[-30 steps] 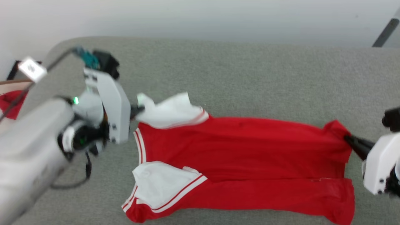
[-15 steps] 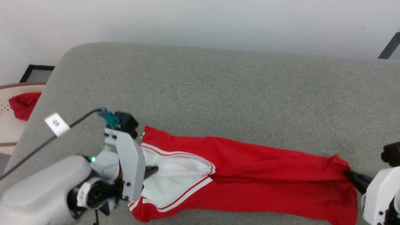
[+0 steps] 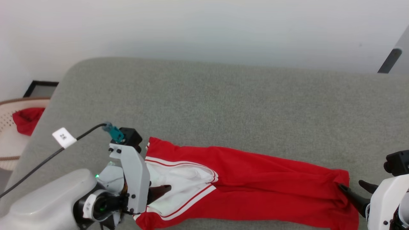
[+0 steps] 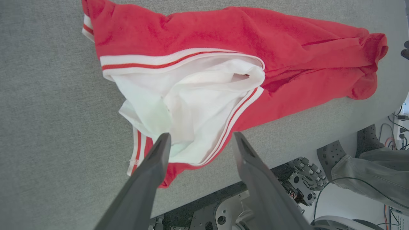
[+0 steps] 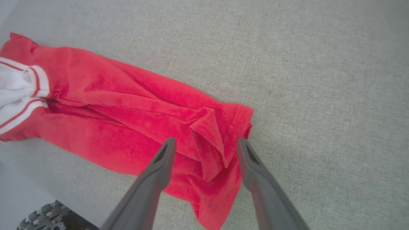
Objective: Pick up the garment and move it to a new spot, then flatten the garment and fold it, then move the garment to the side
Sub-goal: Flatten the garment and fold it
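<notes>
The garment (image 3: 255, 182), a red shirt with white sleeves and red-and-white striped trim, lies folded lengthwise on the grey table (image 3: 223, 105), close to its front edge. My left gripper (image 3: 159, 191) is at the sleeve end. In the left wrist view the left gripper (image 4: 201, 137) is open above the white sleeves (image 4: 198, 105) with nothing between its fingers. My right gripper (image 3: 354, 188) is at the hem end. In the right wrist view the right gripper (image 5: 207, 142) is open, straddling a rumpled fold of the garment (image 5: 127, 105) at the hem corner (image 5: 217, 134).
A pale basket (image 3: 9, 105) off the table's left end holds a small red cloth (image 3: 27, 119). A black frame (image 3: 40, 88) leans by the wall. In the left wrist view a person's trouser leg (image 4: 377, 172) and shoe (image 4: 335, 156) are below the table's edge.
The left gripper carried the far sleeve over onto the near one, folding the garment in half. Both grippers then opened and let go of the cloth. The camera has also shifted.
</notes>
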